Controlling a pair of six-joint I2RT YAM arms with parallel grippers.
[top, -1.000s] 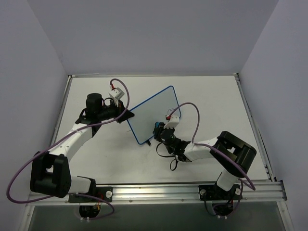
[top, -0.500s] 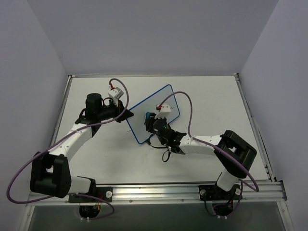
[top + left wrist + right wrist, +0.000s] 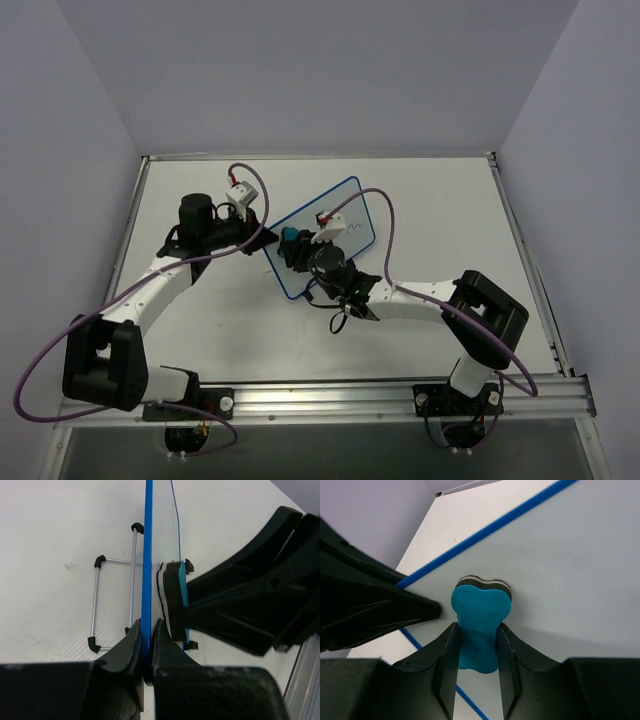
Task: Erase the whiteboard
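Eraser [image 3: 480,607] further left on whiteboard [image 3: 560,570], clamped in R end effector [image 3: 477,630]; L end effector [image 3: 146,630] clamping frame [image 3: 147,555].

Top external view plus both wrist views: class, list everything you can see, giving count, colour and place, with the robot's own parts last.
whiteboard: one, white with blue frame, propped mid-table
eraser: one, blue with black-and-white pad, against the whiteboard's face
wire stand: one, silver with black caps, behind the whiteboard
table: one, white, under everything
walls: three, pale lilac, around the table
rail: one, silver, near table edge
arms: two, black and white, bases at the rail
left end effector: one, black, shut on the whiteboard's edge
right end effector: one, black, shut on the eraser
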